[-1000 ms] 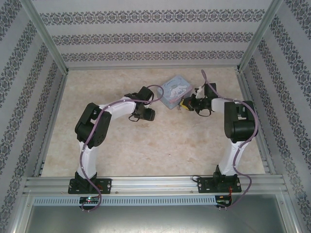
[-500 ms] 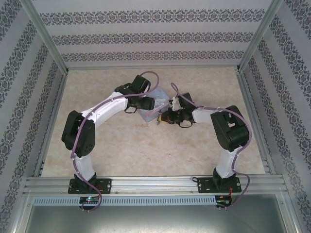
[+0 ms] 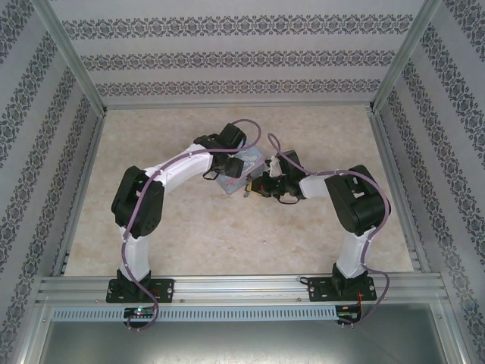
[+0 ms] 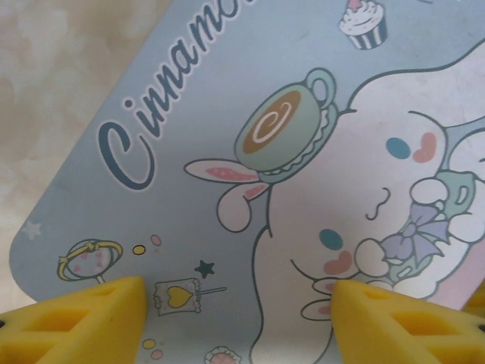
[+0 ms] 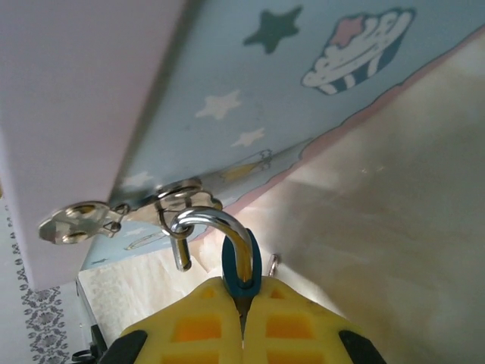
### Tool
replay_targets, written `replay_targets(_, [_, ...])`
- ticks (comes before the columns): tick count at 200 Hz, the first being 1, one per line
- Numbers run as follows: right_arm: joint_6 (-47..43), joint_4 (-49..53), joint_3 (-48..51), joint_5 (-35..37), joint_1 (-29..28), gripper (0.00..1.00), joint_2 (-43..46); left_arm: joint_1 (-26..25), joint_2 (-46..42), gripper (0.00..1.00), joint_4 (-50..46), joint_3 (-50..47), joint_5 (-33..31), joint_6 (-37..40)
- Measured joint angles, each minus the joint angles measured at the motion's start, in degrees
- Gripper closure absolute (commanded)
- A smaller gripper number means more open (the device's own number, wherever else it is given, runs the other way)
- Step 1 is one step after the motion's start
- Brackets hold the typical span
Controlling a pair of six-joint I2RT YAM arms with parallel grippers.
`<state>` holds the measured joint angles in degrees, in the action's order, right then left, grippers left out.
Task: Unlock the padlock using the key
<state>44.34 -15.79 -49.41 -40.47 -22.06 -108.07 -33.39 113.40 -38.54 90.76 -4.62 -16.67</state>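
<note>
The tin (image 4: 189, 114) is a flat, smooth, pale-blue box with rounded corners, its lid printed with a white long-eared cartoon figure, a teacup and curly dark script. It lies about mid-table, tilted askew to the table's edges. The left gripper (image 4: 235, 296) sits right over the lid with its chunky, ribbed yellow fingers (image 4: 83, 318) spread wide, one towards each side of the tin; whether they touch the lid I cannot tell. At the tin's front edge a thin silvery hasp (image 5: 79, 224) sticks out. The padlock (image 5: 242, 269) hangs from it, its slim blue body just below that edge and its polished, rounded shackle (image 5: 212, 220) hooked through the hasp's little ring. The shackle's short leg ends bare beside the body. The right gripper (image 5: 244, 297) comes at the tin from the right with its yellow fingers pressed together, pinching the padlock's body edge-on. The table (image 3: 189, 243) is matt, marbled beige, with open ground on the near side of the tin and well out to either side. Patterned walls (image 3: 227, 61) stand beyond the tin and an aluminium rail (image 3: 242, 284) runs along the near edge.
</note>
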Motion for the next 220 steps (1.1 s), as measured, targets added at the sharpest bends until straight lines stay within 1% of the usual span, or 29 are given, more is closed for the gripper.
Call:
replay_targets(53, [5.38,-6.75,1.90,-2.23,2.38,1.00,-0.70,-1.64,1.38,0.41,-0.09,1.42,-2.14,2.01])
replay_targets(99, [8.33,-8.48,1.88,-2.69,2.58,1.00,-1.46,-2.29,2.05,0.47,0.11,1.92,-2.78,2.97])
replay_targets(157, [15.56,-12.37,2.56,0.20,2.71,1.00,-1.49,-2.62,2.60,0.49,0.66,2.27,-2.95,3.06])
replay_targets(220, [20.20,-13.97,2.73,2.91,2.82,1.00,-1.57,-2.69,2.82,0.52,1.03,2.27,-2.75,3.06])
